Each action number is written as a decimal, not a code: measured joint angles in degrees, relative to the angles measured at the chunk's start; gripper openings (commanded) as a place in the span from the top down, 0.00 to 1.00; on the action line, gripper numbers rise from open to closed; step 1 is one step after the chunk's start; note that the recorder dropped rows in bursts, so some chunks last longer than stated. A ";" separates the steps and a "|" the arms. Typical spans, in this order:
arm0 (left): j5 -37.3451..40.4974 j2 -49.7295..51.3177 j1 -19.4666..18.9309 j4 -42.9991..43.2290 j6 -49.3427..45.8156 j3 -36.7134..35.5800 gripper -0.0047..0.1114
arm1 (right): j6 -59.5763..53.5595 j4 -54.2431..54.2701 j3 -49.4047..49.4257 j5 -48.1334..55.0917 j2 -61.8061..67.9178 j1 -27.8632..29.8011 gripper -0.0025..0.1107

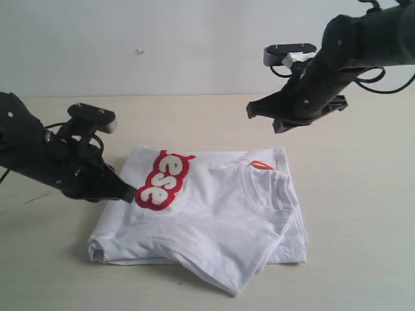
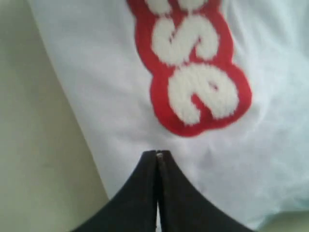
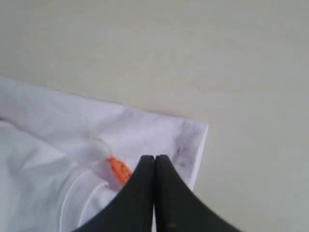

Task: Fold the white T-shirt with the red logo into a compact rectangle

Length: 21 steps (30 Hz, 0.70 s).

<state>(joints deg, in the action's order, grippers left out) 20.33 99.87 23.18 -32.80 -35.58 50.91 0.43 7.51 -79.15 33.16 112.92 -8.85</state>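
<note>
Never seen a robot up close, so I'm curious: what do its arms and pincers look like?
The left arm and right arm are chunky matte black tubes. The left pincer and right pincer each taper to a black wedge of two flat fingers. Thin black cables loop off the joints; a grey-tipped camera box sits on each wrist.

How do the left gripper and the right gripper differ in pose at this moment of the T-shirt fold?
The left gripper sits low at the edge of the white T-shirt, beside the red logo; the right gripper hangs high, clear of the cloth. The left's wrist view shows the logo, the right's the shirt corner by the orange neck tag. Both have their jaws closed.
</note>
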 measured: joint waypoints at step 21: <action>-3.00 11.49 -1.58 -1.25 0.00 3.81 0.96 | -5.80 9.11 13.62 -0.49 2.86 0.00 0.98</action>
<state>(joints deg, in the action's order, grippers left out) 17.33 111.36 21.61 -34.05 -35.58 54.73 -5.36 16.62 -65.54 32.66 115.78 -8.85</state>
